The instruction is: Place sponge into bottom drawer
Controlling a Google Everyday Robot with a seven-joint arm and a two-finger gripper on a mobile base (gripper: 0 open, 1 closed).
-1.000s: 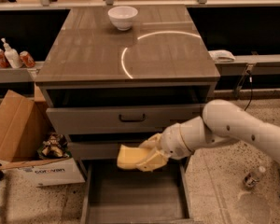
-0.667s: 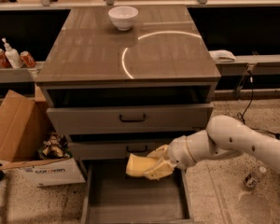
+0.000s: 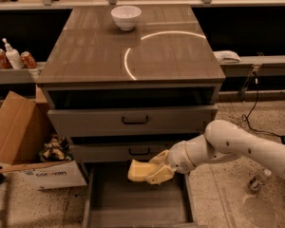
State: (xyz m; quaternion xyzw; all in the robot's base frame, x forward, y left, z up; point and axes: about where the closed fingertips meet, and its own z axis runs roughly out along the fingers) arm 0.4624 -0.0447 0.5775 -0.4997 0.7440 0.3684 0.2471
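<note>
The gripper hangs above the back half of the open bottom drawer, just below the front of the middle drawer. Its fingers are clenched on the sponge. The sponge is in the air, clear of the drawer floor, and sticks out from the fingers toward the drawer's side wall nearer the cardboard box. Its long axis runs roughly across the drawer, tilted slightly down at the free end. The floor lies straight beneath it, so I judge that the release needs only a short drop or a small descent. Compared with a second ago, the sponge sits lower over the drawer, no longer overlapping the middle drawer's front, and the arm is lower as well.
</note>
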